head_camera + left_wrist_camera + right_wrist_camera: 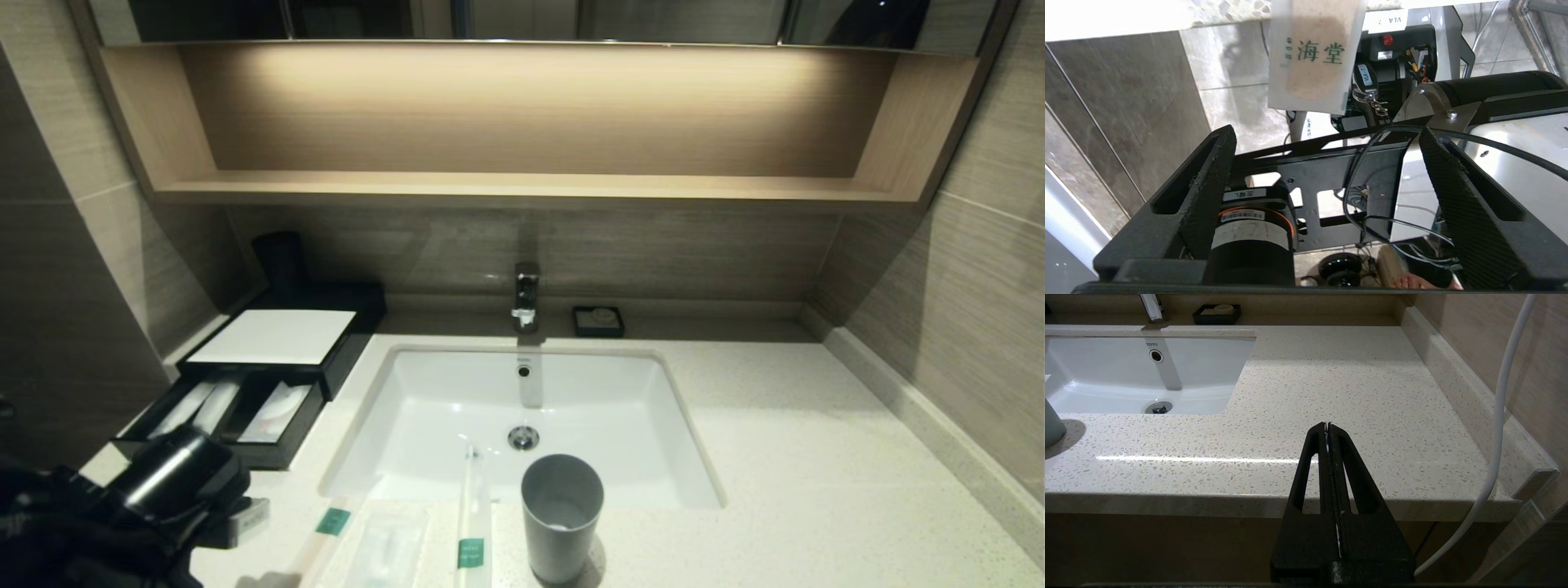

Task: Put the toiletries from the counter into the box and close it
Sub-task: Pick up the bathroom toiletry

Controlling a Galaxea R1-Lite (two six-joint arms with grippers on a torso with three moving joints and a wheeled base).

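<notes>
The black box (277, 336) with a white top stands left of the sink, its divided drawer (304, 426) pulled out with pale items in it. Two cream sticks with green bands lie at the counter's (816, 490) front edge: one left (326, 529), one (472, 523) reaching over the sink rim. The translucent packet (382, 545) lies between them. My left arm (163, 490) is at the front left. My left gripper (1326, 132) is open and empty in front of the counter edge, beside a stick's overhanging wrapped end (1316, 53). My right gripper (1327, 426) is shut and empty over the counter's (1351, 384) front right edge.
A grey cup (562, 518) stands on the counter right of the sticks, in front of the white sink (522, 408). The faucet (526, 296) and a small black soap dish (598, 321) are at the back. A white cable (1498, 416) hangs beside the right gripper.
</notes>
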